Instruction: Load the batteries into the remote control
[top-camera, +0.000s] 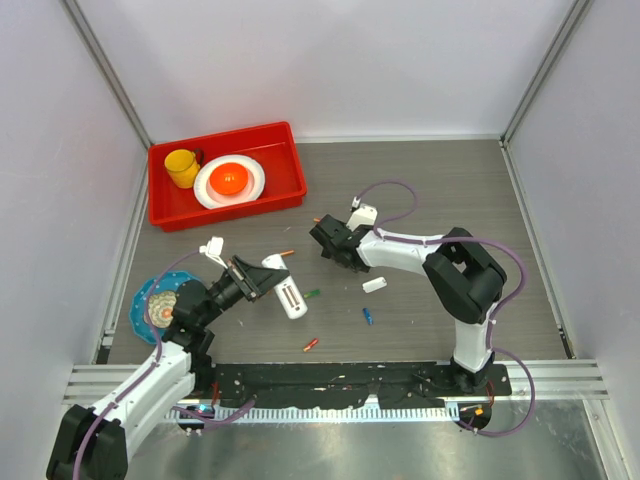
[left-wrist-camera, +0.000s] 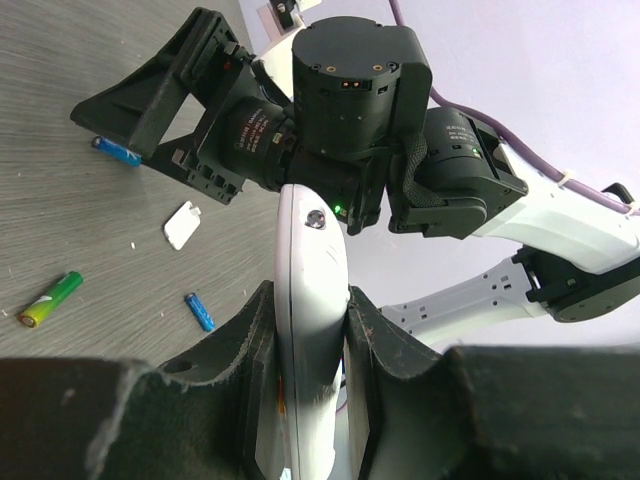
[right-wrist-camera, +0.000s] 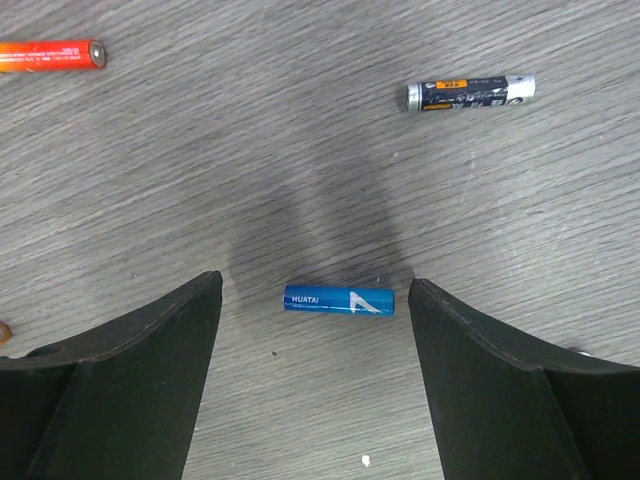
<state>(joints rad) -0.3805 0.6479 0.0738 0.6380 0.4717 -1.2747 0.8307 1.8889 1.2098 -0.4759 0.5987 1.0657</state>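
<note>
Holding yellow cup (top-camera: 182, 167) and orange-topped white plate (top-camera: 208, 191), red bin (top-camera: 220, 136) on worktop (top-camera: 450, 200), left claw (left-wrist-camera: 312, 330) pinching remote control (left-wrist-camera: 310, 250), right claw (right-wrist-camera: 315, 283) spread above blue battery (right-wrist-camera: 338, 300).

The blue battery (right-wrist-camera: 338, 300) reads "HUATAI" in white letters. Print on the dark battery (right-wrist-camera: 470, 93), far right, and the red battery (right-wrist-camera: 50, 55), far left, is too small to read.
</note>
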